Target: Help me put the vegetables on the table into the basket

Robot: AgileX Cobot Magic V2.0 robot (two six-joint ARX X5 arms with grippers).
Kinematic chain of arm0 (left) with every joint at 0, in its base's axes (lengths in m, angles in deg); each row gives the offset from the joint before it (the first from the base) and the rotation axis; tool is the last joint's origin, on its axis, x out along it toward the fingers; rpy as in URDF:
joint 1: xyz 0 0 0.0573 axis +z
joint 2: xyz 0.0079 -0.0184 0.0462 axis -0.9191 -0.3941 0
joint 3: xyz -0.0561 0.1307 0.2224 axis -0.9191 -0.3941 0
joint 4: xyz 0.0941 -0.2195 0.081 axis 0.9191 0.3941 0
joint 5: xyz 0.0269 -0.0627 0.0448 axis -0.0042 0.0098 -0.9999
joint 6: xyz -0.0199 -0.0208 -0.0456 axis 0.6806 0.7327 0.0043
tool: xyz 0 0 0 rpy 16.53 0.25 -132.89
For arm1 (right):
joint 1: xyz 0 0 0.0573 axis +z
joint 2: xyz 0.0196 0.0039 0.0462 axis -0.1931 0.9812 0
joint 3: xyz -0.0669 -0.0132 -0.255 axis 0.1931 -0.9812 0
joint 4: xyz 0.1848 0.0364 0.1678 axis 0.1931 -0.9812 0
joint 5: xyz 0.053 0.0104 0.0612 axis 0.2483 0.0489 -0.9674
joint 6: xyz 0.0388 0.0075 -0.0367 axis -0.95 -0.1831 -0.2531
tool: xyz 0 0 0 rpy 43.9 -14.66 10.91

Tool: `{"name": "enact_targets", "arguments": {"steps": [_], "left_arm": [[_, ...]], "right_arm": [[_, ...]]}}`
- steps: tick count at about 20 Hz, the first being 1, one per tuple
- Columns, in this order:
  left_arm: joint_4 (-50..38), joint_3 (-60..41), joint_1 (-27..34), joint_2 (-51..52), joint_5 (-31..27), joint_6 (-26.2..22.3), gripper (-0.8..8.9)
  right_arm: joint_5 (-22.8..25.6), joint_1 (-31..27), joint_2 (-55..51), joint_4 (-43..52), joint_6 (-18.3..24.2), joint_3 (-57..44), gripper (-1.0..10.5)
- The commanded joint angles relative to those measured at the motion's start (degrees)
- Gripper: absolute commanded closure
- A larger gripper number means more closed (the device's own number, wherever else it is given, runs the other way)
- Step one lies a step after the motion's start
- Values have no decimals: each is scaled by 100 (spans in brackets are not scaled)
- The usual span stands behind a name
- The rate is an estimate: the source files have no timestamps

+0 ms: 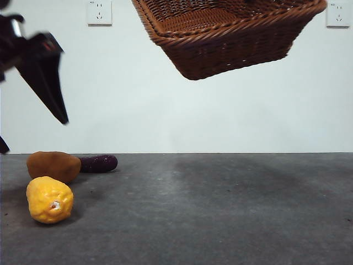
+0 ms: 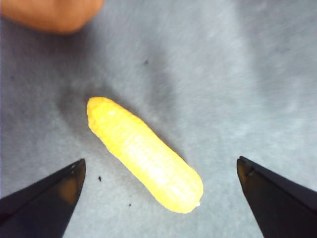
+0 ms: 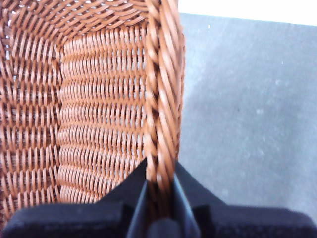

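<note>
The wicker basket (image 1: 237, 52) hangs tilted in the air at the top of the front view, well above the table (image 1: 220, 210). My right gripper (image 3: 161, 174) is shut on its braided rim (image 3: 161, 99). Three vegetables lie on the table at the left: an orange-brown potato-like lump (image 1: 53, 165), a dark purple eggplant (image 1: 99, 163) behind it, and a bumpy yellow one (image 1: 49, 199) nearest the camera. My left gripper (image 2: 161, 159) hovers open above the yellow vegetable (image 2: 146, 153), its jaws wide to either side of it and not touching it. One of its dark fingers (image 1: 47, 83) shows at upper left.
A white wall with two sockets (image 1: 99, 12) (image 1: 338, 14) stands behind the table. The orange lump (image 2: 52, 14) lies close beside the yellow vegetable in the left wrist view. Bare grey table surface (image 1: 248, 221) stretches under the lifted basket.
</note>
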Motion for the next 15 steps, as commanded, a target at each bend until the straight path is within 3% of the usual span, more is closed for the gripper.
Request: {"name": "enact_targets", "arguments": {"steps": [1,8,15], "left_arm": [[7,254,-192,-391,-151,391,252],[1110,1414,-612,-1574,-1010,651,252],[1567,1517,-715,-2098,-1023,1250,252]], "right_arm": [[-42,11,-101,-48,162,9,957],[-87,13,-225,-330,352,9,957],[-85,11,-293,-358,483,9,956]]}}
